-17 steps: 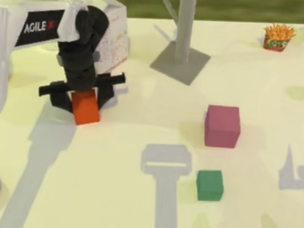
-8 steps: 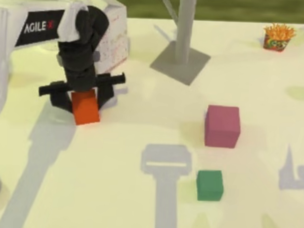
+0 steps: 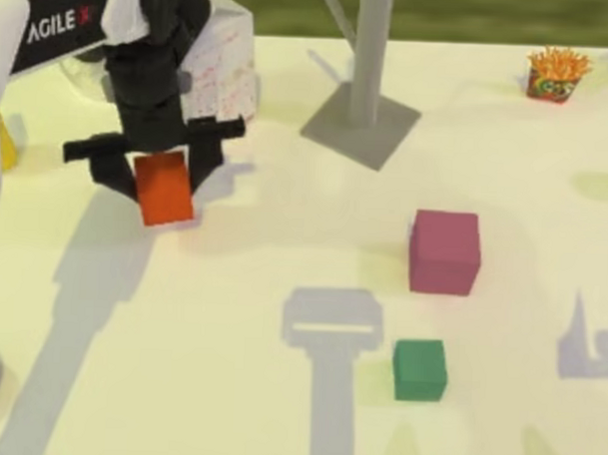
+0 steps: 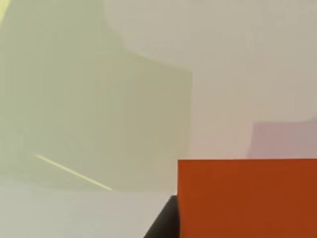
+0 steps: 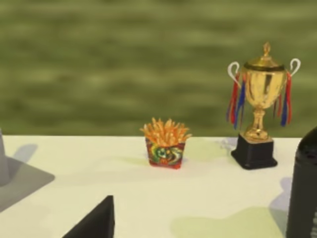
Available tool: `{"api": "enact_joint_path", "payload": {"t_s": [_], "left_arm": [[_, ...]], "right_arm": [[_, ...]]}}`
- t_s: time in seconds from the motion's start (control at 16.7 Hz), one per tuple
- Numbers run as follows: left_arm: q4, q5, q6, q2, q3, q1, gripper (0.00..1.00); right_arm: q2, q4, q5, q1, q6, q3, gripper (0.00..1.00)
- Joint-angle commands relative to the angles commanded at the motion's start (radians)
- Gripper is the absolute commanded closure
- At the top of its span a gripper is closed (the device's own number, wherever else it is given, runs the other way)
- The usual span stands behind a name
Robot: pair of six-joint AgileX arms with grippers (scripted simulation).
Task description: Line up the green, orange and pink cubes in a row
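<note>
Pale cream table [image 3: 231,315], blurred green backdrop, hard overhead light, sharp shadows

White left arm [image 3: 51,34] lettered AGILE, with black gripper [image 3: 152,157].

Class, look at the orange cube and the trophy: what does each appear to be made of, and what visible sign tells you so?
Orange cube: probably painted wood or plastic, matte; flat even colour with no glints, held in the left gripper.
Trophy: seemingly polished gold metal on a black base; bright highlights on its cup.

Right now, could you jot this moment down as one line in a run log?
left gripper: shut on matte orange cube | magenta-pink cube, teal-green cube: on table, right side | right arm: out of top view
</note>
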Motion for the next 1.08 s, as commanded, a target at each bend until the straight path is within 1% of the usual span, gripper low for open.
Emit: {"api": "enact_joint_path", "payload": {"t_s": [0.18,0.36,0.48,0.6,0.78,1.08], "left_arm": [[-0.065,0.000,0.000,-0.028,0.049,0.007,1.00],[-0.067,0.000,0.001,-0.029,0.050,0.007,1.00],[-0.065,0.000,0.001,-0.027,0.047,-0.001,1.00],[-0.061,0.000,-0.020,-0.040,0.032,-0.037,1.00],[-0.051,-0.001,-0.086,-0.082,-0.020,-0.153,1.00],[-0.032,-0.001,-0.234,-0.174,-0.141,-0.416,1.00]], "right_arm": [[0.000,0.000,0.000,0.000,0.000,0.000,0.00],[0.000,0.000,0.000,0.000,0.000,0.000,0.00],[0.000,0.000,0.000,0.000,0.000,0.000,0.00],[0.000,0.000,0.000,0.000,0.000,0.000,0.00],[0.000,0.000,0.000,0.000,0.000,0.000,0.00],[0.000,0.000,0.000,0.000,0.000,0.000,0.00]]}}
